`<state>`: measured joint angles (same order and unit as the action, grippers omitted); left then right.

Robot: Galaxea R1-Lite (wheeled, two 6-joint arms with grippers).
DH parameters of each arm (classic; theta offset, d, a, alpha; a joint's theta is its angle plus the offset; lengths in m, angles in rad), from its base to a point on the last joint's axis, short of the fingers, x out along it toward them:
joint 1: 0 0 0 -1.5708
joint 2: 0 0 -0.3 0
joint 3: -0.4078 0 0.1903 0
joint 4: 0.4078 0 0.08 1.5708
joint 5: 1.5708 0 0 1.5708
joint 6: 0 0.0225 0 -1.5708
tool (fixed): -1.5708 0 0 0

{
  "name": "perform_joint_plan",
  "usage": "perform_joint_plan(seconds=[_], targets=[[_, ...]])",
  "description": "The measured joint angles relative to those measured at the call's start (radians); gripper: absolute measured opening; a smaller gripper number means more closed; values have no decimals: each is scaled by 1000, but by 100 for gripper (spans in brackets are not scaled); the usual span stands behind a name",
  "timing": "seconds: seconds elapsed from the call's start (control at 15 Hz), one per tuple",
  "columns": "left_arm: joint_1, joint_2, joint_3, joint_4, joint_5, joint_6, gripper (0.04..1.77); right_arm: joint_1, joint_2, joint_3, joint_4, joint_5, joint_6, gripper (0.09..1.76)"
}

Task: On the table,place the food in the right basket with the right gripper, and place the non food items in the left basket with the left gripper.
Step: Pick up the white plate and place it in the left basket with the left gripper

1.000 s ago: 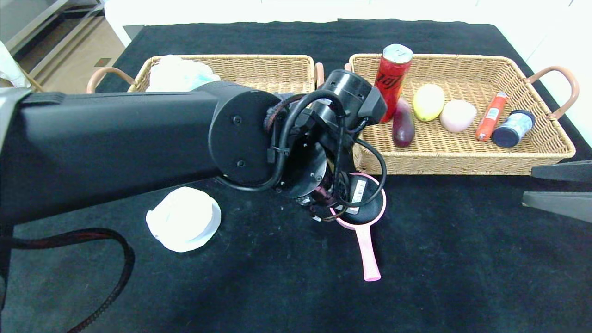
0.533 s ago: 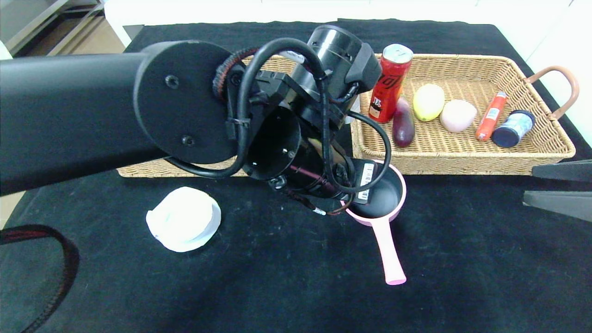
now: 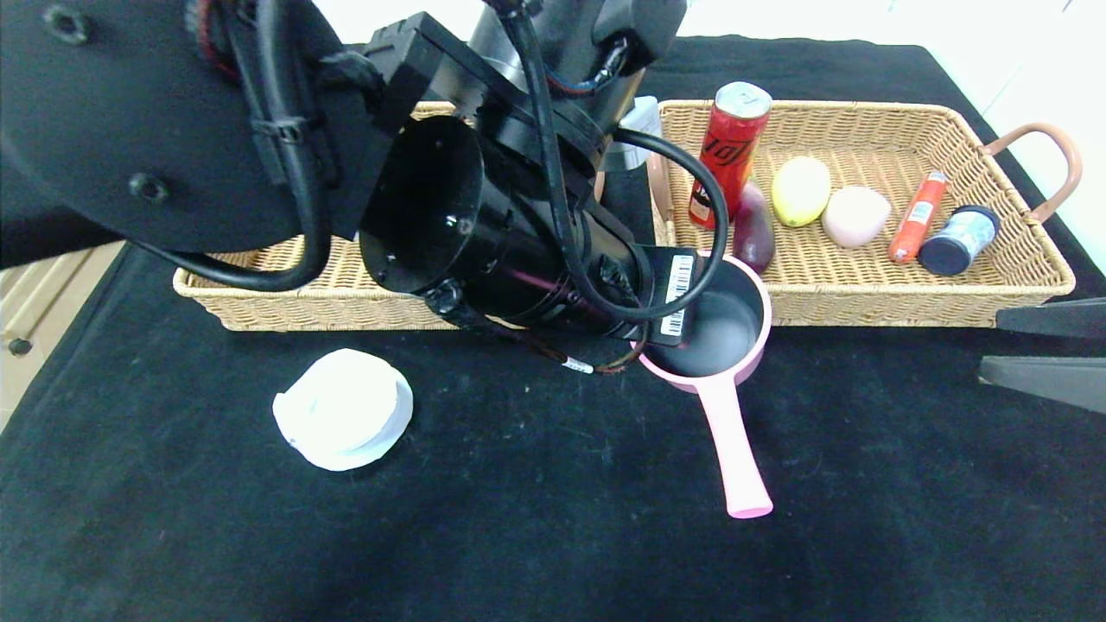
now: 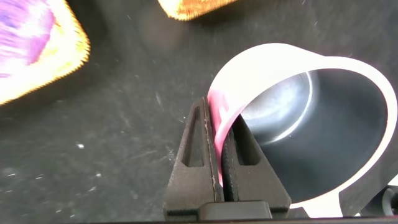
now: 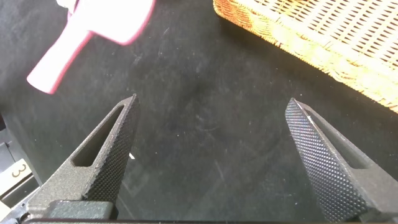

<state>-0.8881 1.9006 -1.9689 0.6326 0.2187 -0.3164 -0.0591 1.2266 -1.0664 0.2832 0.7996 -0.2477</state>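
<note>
Two baskets [image 3: 864, 302], six items [image 3: 801, 190] in the right one, one pan [image 3: 726, 345], one lid [image 3: 344, 421].

Clearance, worktop [image 3: 518, 536] front
You have open cloth ahead; white lid [image 3: 344, 421] sits left, pink pan [image 3: 721, 345] hangs just before the right basket [image 3: 907, 304].

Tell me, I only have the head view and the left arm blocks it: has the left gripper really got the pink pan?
Observer: Yes. The left gripper is shut on the pink pan, pinching its rim.
Operator: Which part of the rim?
Observer: The wall a quarter turn from the handle; one finger sits inside the pan, one outside.
Operator: And the right gripper?
Observer: The right gripper is open and empty, over bare black cloth near the right basket.
</note>
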Motion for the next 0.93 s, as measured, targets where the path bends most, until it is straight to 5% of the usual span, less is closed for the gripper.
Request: perform_joint_plan(seconds=[0.33, 0.93], targets=[[76, -65, -2, -34, -1, 74, 17, -2, 0, 0, -1, 0, -1, 171], [335, -116, 0, -176, -27, 143, 17, -2, 1, 3, -1, -1, -3, 171]])
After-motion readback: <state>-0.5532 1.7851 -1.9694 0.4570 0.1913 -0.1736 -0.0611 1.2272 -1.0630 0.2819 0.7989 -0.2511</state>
